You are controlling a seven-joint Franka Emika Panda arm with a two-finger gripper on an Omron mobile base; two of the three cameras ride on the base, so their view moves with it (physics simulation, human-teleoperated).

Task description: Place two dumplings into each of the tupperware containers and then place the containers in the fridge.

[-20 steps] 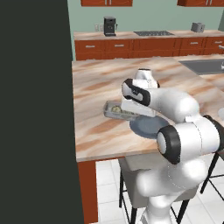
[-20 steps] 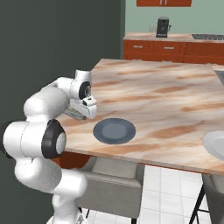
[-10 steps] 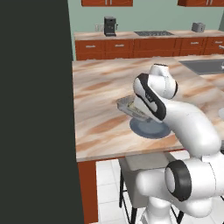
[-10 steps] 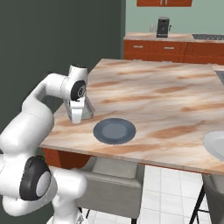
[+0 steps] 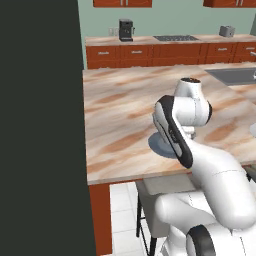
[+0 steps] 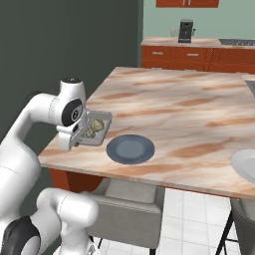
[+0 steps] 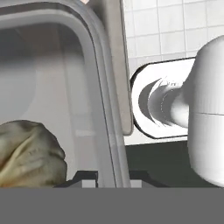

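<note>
Right base view: I see the tupperware container [image 6: 94, 129] raised off the marble worktop [image 6: 189, 119], near its left front corner, tilted with its far end higher. The pincer [image 6: 78, 137] is clamped on the container's near rim, jaws nearly shut on the thin wall; the hand sits directly to the left of the tray and the tray extends rightward from it. Two dumplings [image 6: 92, 128] lie inside the container, close together, toward the end nearer the pincer.

Just right of the container, a round grey plate [image 6: 130, 149] lies flat on the worktop; whether the container's edge overlaps it I cannot tell. A second round pale dish [image 6: 245, 165] shows at the right edge.

Hand view: the translucent container wall [image 7: 101, 92] runs up the frame with its rounded corner at top. One dumpling [image 7: 29, 153] sits at lower left, inside the wall and right beside the fingertips. Beyond the rim I see white floor tiles [image 7: 166, 26].

Left base view: the arm's elbow and wrist block the container; the grey plate [image 5: 159, 146] peeks out to the left of the arm. A coffee machine [image 5: 126, 29] stands on the far back counter. A tall dark panel [image 5: 40, 125] occupies the left side.
</note>
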